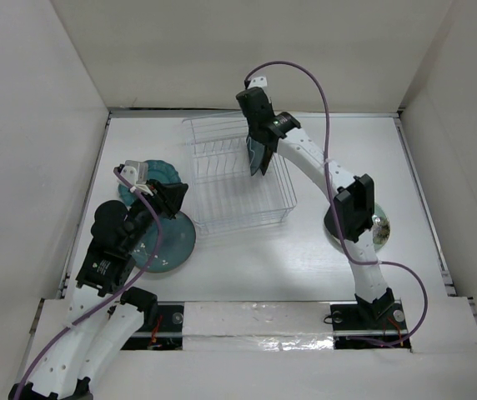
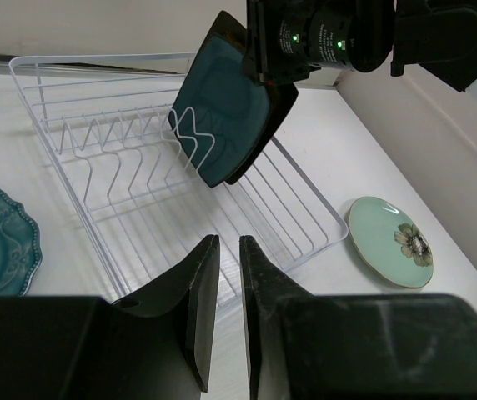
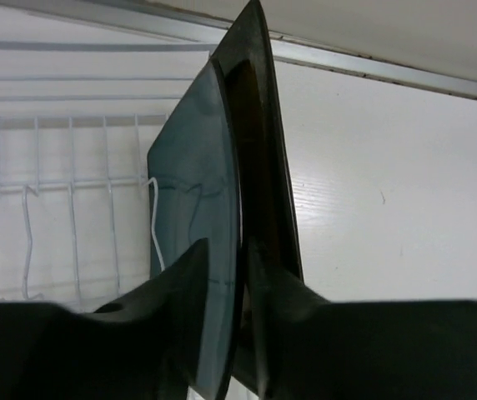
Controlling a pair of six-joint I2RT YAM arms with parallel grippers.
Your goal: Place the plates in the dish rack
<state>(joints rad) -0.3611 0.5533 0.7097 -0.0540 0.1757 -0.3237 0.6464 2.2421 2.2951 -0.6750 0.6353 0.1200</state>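
Observation:
The clear dish rack [image 1: 222, 208] stands mid-table. A square dark teal plate [image 2: 222, 108] leans upright against its ribs, with a square black plate [image 3: 259, 125] close behind it. My right gripper [image 3: 228, 243] straddles the teal plate's top rim, jaws slightly apart, with a sliver of space beside the rim. My left gripper [image 2: 229, 239] hovers left of the rack, its jaws a narrow slit apart and empty. Below it lies a round grey-teal plate [image 1: 172, 246]. The scalloped teal plate [image 1: 162, 173] lies at the left. A pale green floral plate [image 2: 389, 242] lies right of the rack.
White walls enclose the table on three sides. In the top view the right arm's elbow [image 1: 355, 204] hangs over the pale green plate. The rack's left slots [image 2: 105, 142] hold nothing.

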